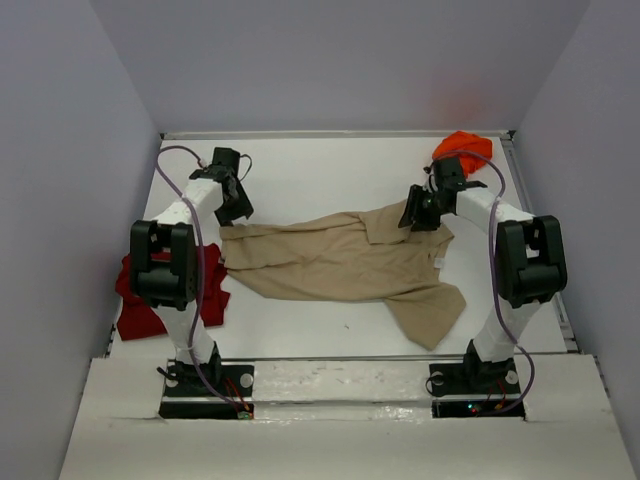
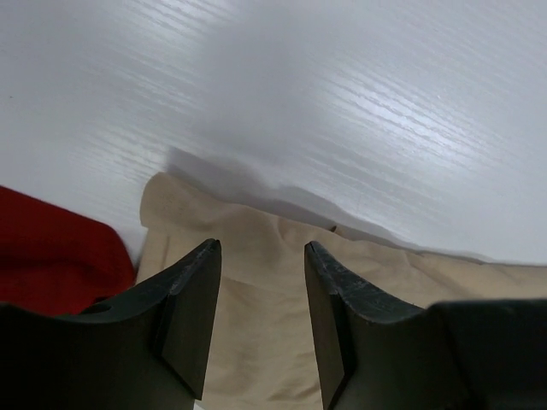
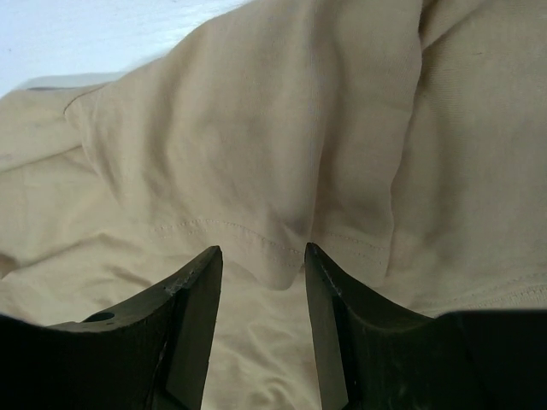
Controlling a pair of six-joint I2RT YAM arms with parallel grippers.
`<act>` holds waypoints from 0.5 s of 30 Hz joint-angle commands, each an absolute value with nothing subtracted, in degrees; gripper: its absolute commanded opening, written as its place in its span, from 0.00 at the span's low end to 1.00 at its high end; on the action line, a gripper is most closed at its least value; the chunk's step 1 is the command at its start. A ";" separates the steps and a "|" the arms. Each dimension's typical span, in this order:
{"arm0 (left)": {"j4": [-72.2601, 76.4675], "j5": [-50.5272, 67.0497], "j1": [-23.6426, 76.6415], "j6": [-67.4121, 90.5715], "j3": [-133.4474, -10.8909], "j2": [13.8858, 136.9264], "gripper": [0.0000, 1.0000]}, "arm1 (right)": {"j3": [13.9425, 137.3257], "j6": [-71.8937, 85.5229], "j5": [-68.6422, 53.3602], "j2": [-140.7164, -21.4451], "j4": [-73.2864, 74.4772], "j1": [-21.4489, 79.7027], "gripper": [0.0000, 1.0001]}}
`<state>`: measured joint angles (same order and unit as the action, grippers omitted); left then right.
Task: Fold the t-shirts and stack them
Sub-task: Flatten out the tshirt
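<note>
Tan t-shirt [image 1: 340, 262] spread on table [image 1: 320, 170], red t-shirt [image 1: 135, 315] just beside

You are looking down in the top view from above and behind the arm bases, far enough to be taking in the whole desk [image 1: 330, 340]. The left wrist camera is peering past its own left gripper [image 2: 261, 249] at the edge of the tan shirt [image 2: 256, 333] from close up (a dark red shirt [image 2: 51, 248] is showing at its left). The right wrist camera is hovering even nearer, facing the same tan shirt.
</note>
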<state>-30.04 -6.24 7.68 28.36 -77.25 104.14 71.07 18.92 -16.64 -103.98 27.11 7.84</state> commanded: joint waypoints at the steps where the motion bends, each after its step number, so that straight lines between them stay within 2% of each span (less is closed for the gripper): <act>1: -29.79 -8.34 4.84 28.21 -76.55 100.72 0.54 | 70.66 19.16 -17.85 -104.06 23.29 7.56 0.49; 15: -31.20 -9.76 1.58 27.86 -78.05 102.83 0.54 | 70.84 19.25 -15.12 -102.92 24.08 7.56 0.49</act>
<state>-30.15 -8.69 2.11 28.34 -77.25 104.01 70.28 19.29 -16.23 -104.29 25.26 7.84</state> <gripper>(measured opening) 0.538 0.490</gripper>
